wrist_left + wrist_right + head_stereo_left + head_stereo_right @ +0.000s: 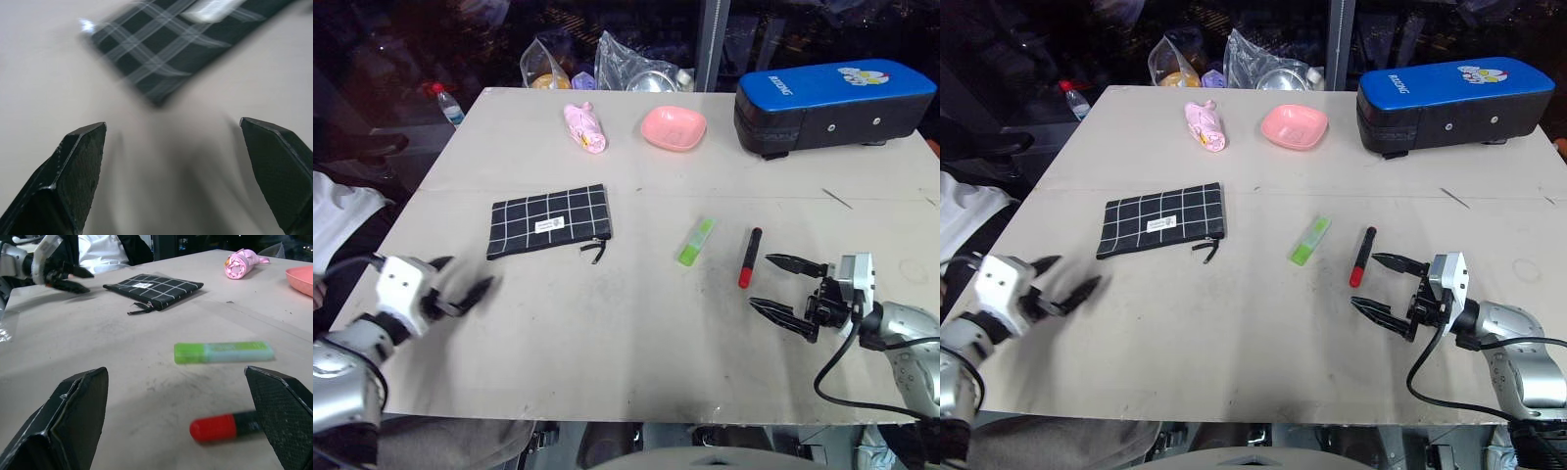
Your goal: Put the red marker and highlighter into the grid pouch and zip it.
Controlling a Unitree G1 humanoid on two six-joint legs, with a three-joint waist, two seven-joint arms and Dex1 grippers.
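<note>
The grid pouch [548, 221] lies flat at the table's left centre, its zipper pull [597, 252] hanging off the near right corner. The lime-green highlighter [697, 242] rests mid-table, and the red marker [750, 257] lies just right of it, black end pointing away from me. My right gripper [762, 282] hovers open just right of the marker's red end, touching nothing. In the right wrist view the marker [220, 427] and highlighter [222, 352] lie between its fingers [73, 421]. My left gripper [470, 276] is open and blurred, near the front left, short of the pouch [161, 54].
A big blue-topped black case [832, 103] stands at the back right. A pink bowl [673, 127] and a pink folded item [585, 127] sit at the back centre. Plastic bags and a bottle [448, 103] lie beyond the far edge. A person in white [337, 215] sits at the left.
</note>
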